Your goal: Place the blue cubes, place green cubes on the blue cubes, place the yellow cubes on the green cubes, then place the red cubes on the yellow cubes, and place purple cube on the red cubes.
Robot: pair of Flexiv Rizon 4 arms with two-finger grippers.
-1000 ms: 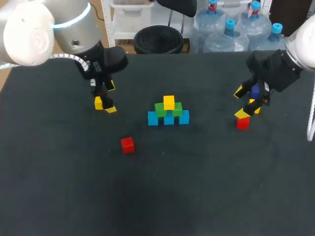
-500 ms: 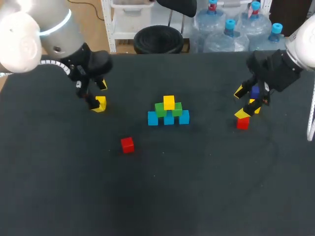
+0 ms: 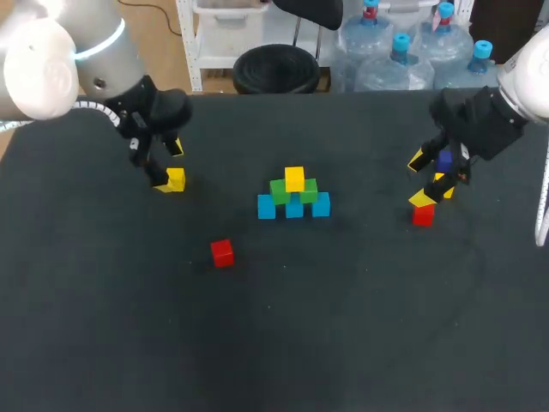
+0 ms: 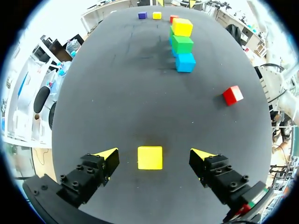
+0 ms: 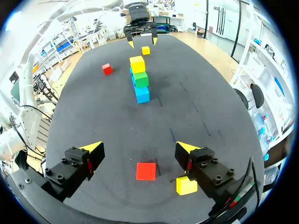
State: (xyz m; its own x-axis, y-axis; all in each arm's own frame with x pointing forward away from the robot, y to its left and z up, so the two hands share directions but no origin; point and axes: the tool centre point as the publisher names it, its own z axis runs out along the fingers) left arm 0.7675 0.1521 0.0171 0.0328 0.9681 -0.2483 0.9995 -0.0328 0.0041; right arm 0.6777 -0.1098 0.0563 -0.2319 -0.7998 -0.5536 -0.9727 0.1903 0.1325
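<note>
Red and loose, one small red cube (image 3: 222,252) sits nearest me, left of centre. A second red cube (image 5: 145,171) lies between my right gripper's (image 5: 139,148) spread fingers, with a stray yellow cube (image 5: 186,185) beside it. Mid-table, three blue cubes (image 3: 267,207) carry two green cubes (image 3: 279,190) and a top yellow cube (image 3: 294,178). My left gripper (image 4: 153,155), wide open, straddles a left yellow cube (image 4: 150,157) without touching it. The purple cube (image 4: 142,15) waits far right. I judge that the loose yellows, the reds and the purple remain to be placed. I can read no lettering.

Count on the worktop (image 3: 343,326): three blue cubes (image 3: 267,207), two green cubes (image 3: 279,190), three yellow cubes (image 3: 294,178). Two red cubes (image 3: 222,252) and one purple cube (image 4: 142,15) recorded. Total: eleven cubes, five colours.
</note>
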